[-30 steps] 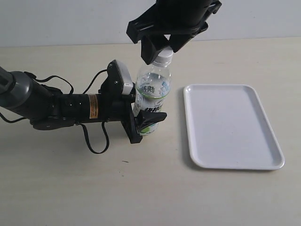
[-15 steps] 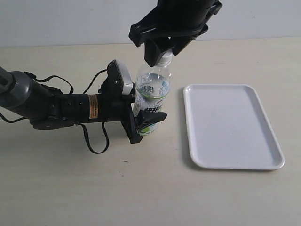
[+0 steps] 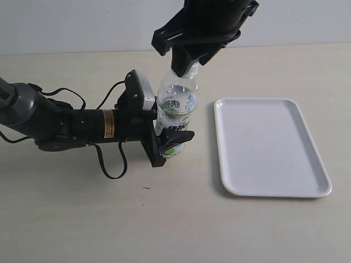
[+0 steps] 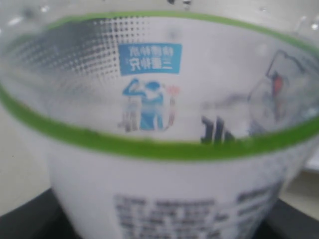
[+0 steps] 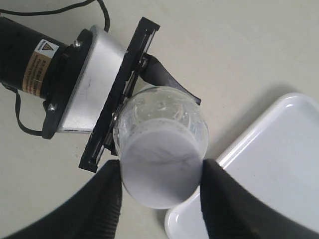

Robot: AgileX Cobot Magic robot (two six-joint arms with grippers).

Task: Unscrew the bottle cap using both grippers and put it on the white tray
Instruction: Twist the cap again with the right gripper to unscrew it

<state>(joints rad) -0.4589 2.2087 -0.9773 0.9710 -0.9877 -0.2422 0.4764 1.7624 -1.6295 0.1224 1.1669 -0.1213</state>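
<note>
**A:** How far along is this?

**B:** Early, I'd judge. The bottle (image 3: 176,98) stands upright at the centre of the exterior frame. The bottle cap (image 5: 159,174) sits on its neck, not on the white tray (image 3: 269,148) at the right. So the unscrewing, the lift-off and the placing all look to be left.

**A:** Is the bottle held firm?

**B:** Yes. The left gripper (image 3: 170,134) comes in from the left of the frame and is clamped around the bottle's labelled lower body. Its wrist view is filled by the label, with black finger edges in the lower corners.

**A:** And where is the cap relative to the other jaws?

**B:** The right gripper (image 3: 188,67) reaches down from the top middle and hides the cap in the exterior view. In its wrist view the cap lies squarely between the two black fingers (image 5: 107,199), one against each side. The jaws look closed on it. I can't tell whether the thread has loosened at all.
</note>
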